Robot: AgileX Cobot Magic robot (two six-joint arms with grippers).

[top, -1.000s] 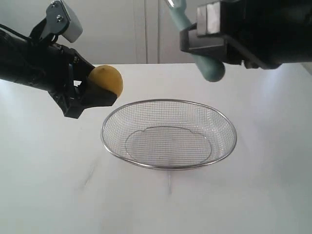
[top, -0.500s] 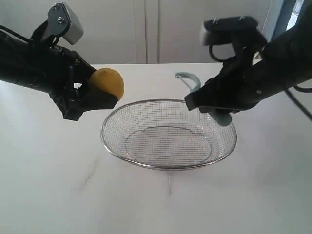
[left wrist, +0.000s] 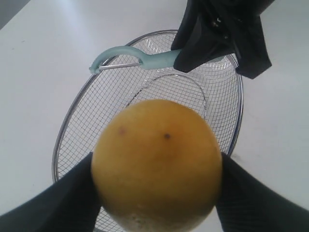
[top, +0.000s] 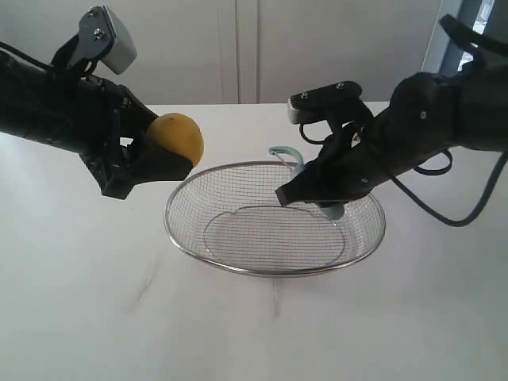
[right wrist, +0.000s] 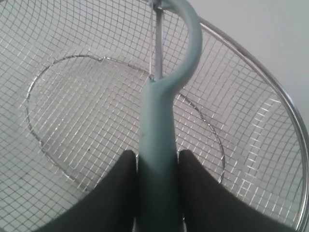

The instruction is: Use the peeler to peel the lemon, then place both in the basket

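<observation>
Exterior view | left gripper [top: 164,149] clamps lemon [top: 178,135] beside basket [top: 274,273] | right gripper [top: 300,194] pinches peeler [top: 333,211] over basket

Left gripper [left wrist: 157,200] clasps the lemon [left wrist: 157,159], basket [left wrist: 149,34] and peeler [left wrist: 154,60] beyond.

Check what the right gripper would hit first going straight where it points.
Likely the basket: the right gripper aims into its mesh, and the peeler it holds leads, so that touches first. Depth unclear.
</observation>
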